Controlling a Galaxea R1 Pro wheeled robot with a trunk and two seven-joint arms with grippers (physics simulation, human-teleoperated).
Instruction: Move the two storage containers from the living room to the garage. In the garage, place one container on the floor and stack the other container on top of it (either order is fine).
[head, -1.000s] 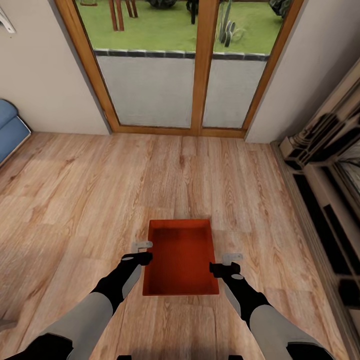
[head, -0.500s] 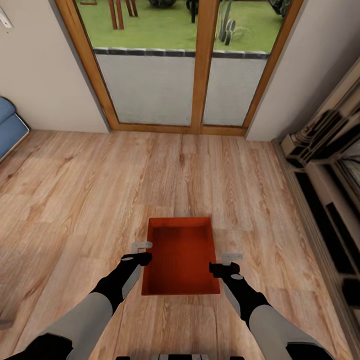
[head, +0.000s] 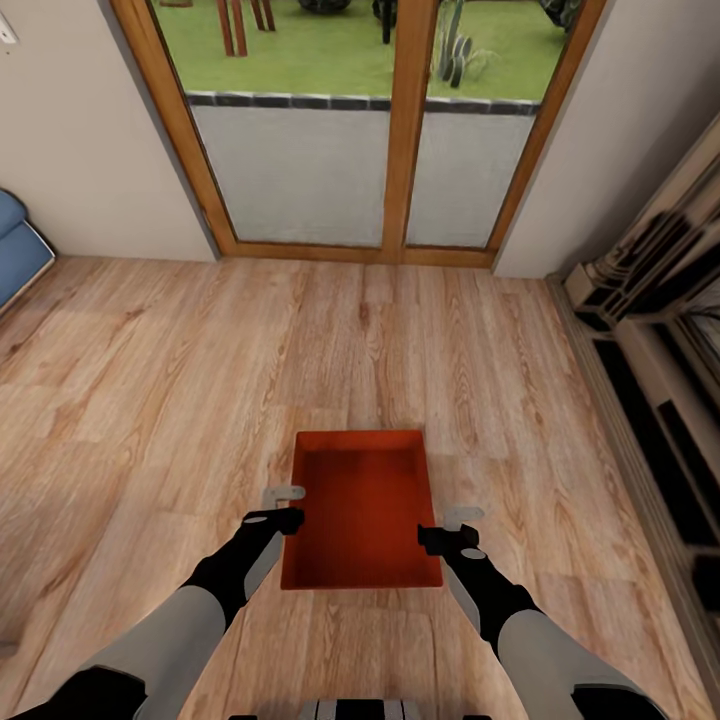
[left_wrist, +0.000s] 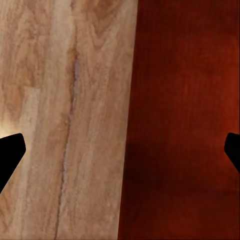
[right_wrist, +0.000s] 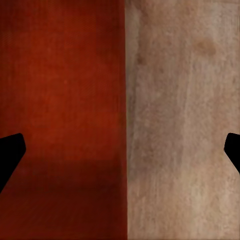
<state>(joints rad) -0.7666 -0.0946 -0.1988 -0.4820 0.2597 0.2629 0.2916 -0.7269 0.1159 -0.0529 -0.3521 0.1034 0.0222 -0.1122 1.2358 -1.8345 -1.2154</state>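
Storage container (head: 361, 510): red-orange open-top bin, nothing inside, on the wood plank floor (head: 150, 400) between both arms.
Left gripper (head: 287, 506): jaws spread wide above the bin's left wall, not yet down around it.
Right gripper (head: 448, 527): likewise spread above the right wall.
Clearance: bare planks ahead to the glass doors (head: 350, 130); blue sofa (head: 20, 245) far left; dark fireplace (head: 660, 340) along the right.

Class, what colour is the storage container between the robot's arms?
Red-orange; the storage container shows best in the head view.
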